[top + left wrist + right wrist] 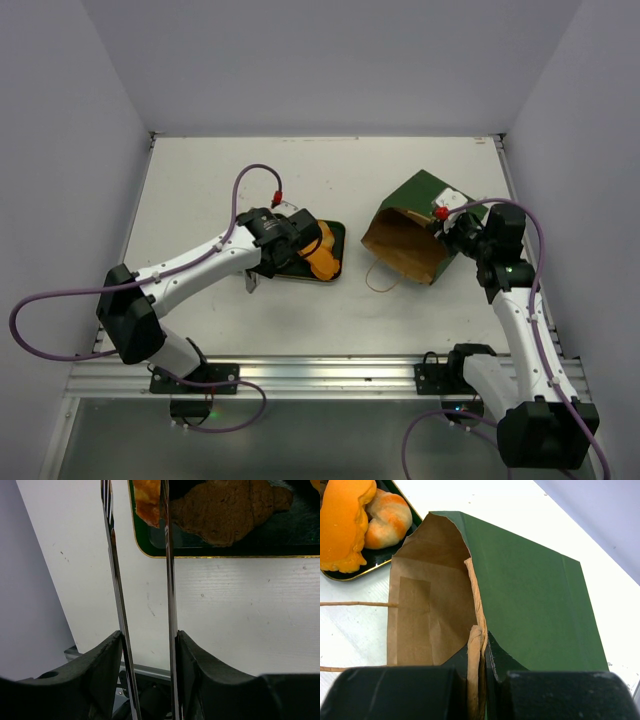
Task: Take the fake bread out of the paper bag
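The paper bag (pixel 415 235) lies tilted on its side, mouth open toward the left. My right gripper (pixel 452 225) is shut on its rim; the right wrist view shows the jaws (pixel 482 680) pinching the folded edge between the green outside (pixel 535 605) and the kraft inside (pixel 430 605). No bread shows inside the bag. Fake bread lies on the dark tray (pixel 338 235): an orange piece (pixel 342 525), a tan roll (pixel 387 517) and a brown piece (pixel 225 510). My left gripper (pixel 149 645) holds metal tongs (pixel 170 580), whose tips flank an orange piece (pixel 148 500) over the tray.
The bag's string handles (pixel 378 278) trail on the white table in front of its mouth. The table's far edge meets grey walls; a metal rail (pixel 330 375) runs along the near edge by the arm bases.
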